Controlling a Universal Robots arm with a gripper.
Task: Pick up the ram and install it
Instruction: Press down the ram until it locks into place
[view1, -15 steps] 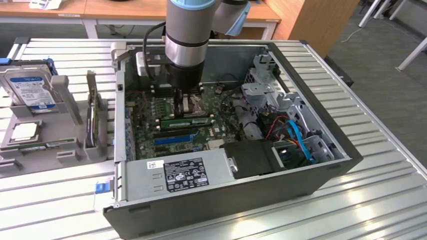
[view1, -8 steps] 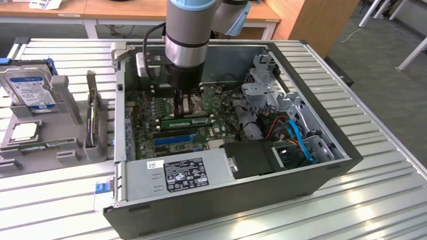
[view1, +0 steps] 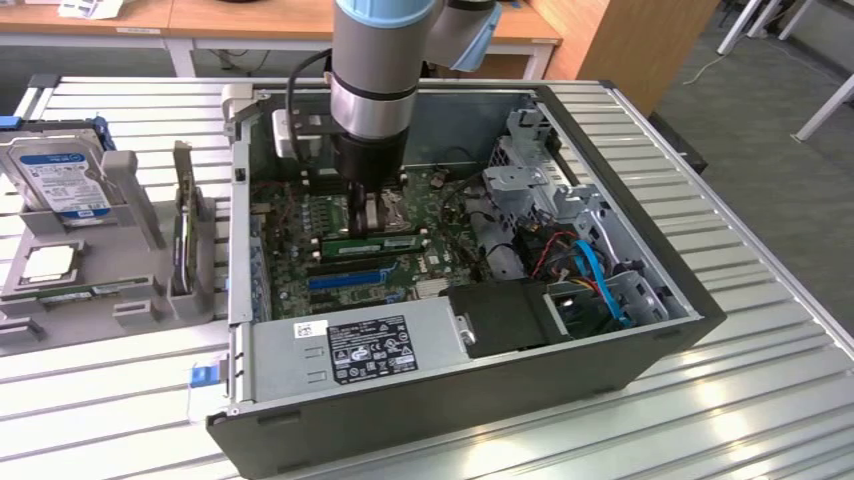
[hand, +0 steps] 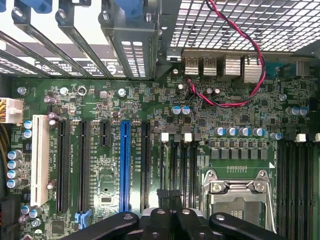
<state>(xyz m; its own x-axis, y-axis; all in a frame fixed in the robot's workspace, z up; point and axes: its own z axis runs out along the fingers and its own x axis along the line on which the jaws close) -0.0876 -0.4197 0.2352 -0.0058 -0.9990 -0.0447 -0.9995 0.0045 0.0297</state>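
Observation:
The ram (view1: 370, 243) is a long green stick with a pale label. It stands on edge across the motherboard (view1: 441, 265) inside the open computer case (view1: 641, 250), between the blue slot (view1: 351, 281) and the processor socket (view1: 390, 207). My gripper (view1: 359, 215) hangs straight down just above the ram's middle; whether it touches the stick I cannot tell. In the wrist view my gripper (hand: 169, 195) is shut, its black fingertips (hand: 163, 193) pressed together with nothing between them. They sit over the black memory slots (hand: 183, 165) beside the metal socket frame (hand: 237, 192).
A grey parts holder (view1: 140, 205) at the exterior view's left carries a hard drive (view1: 60, 175), a processor chip (view1: 51, 262) and a dark expansion card (view1: 187, 230). The power supply (view1: 360, 345), drive cage (view1: 534, 190) and blue cables (view1: 594, 275) crowd the case. A red-black wire (hand: 252, 75) loops near the rear ports.

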